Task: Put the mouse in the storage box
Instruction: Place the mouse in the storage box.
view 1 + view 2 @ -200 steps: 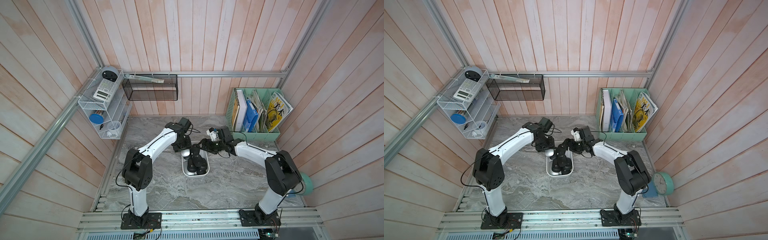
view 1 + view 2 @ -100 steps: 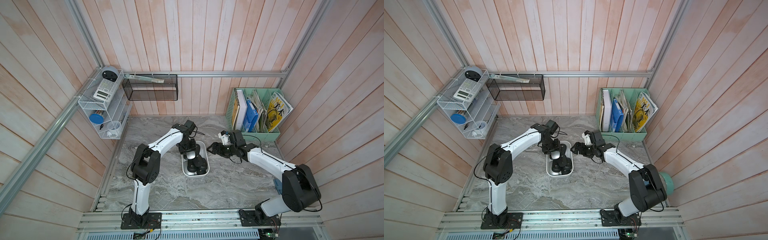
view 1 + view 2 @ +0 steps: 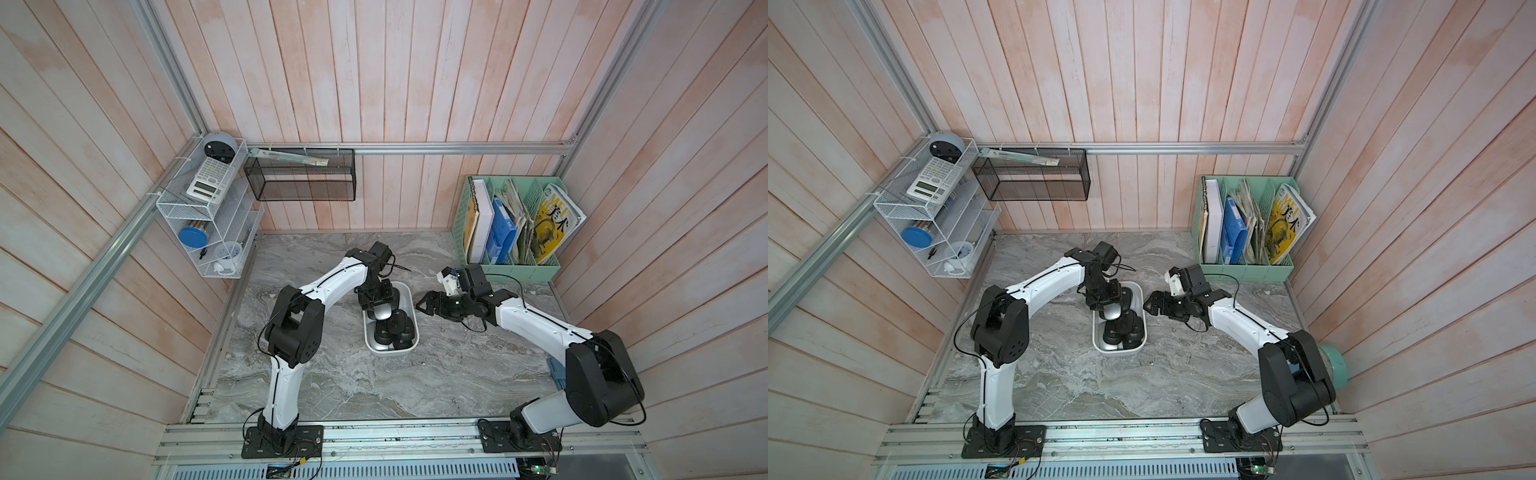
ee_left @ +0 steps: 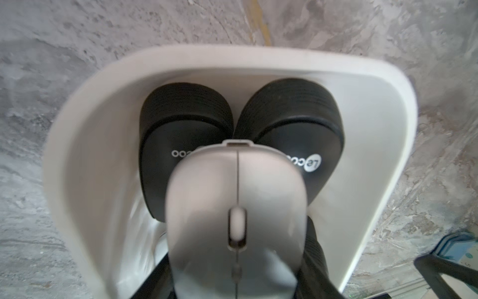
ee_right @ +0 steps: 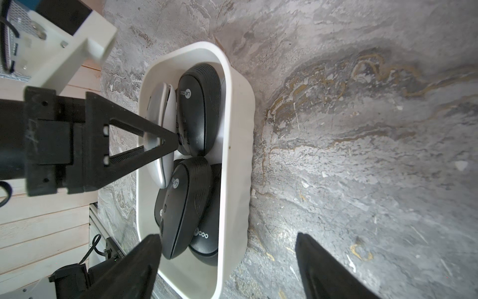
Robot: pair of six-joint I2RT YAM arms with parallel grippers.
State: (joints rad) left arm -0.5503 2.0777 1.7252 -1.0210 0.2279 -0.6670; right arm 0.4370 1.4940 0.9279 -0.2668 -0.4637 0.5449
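Note:
The storage box [image 3: 412,306] [image 3: 1145,318] is a white tub in the middle of the marble table, with several black mice [image 3: 400,323] [image 5: 199,108] inside. My left gripper [image 3: 380,308] [image 4: 236,271] is shut on a silver mouse [image 3: 383,311] [image 3: 1112,311] [image 4: 236,202] [image 5: 156,155], which it holds over the box's far end, just above the black mice. Whether it touches them I cannot tell. The box rim [image 4: 77,134] [image 5: 232,155] rings it. My right gripper [image 3: 423,306] [image 3: 1151,305] [image 5: 227,248] is open and empty just right of the box.
A mint-green file holder [image 3: 515,266] with books stands at the back right. On the back wall hangs a black mesh basket [image 3: 301,183], and a white wire shelf [image 3: 208,216] is fixed at the left. A teal clock [image 3: 1333,365] sits by the right arm's elbow.
My left gripper has carried the silver mouse from the box's far-left corner to over its far end. My right gripper has drawn back from above the box to its right side.

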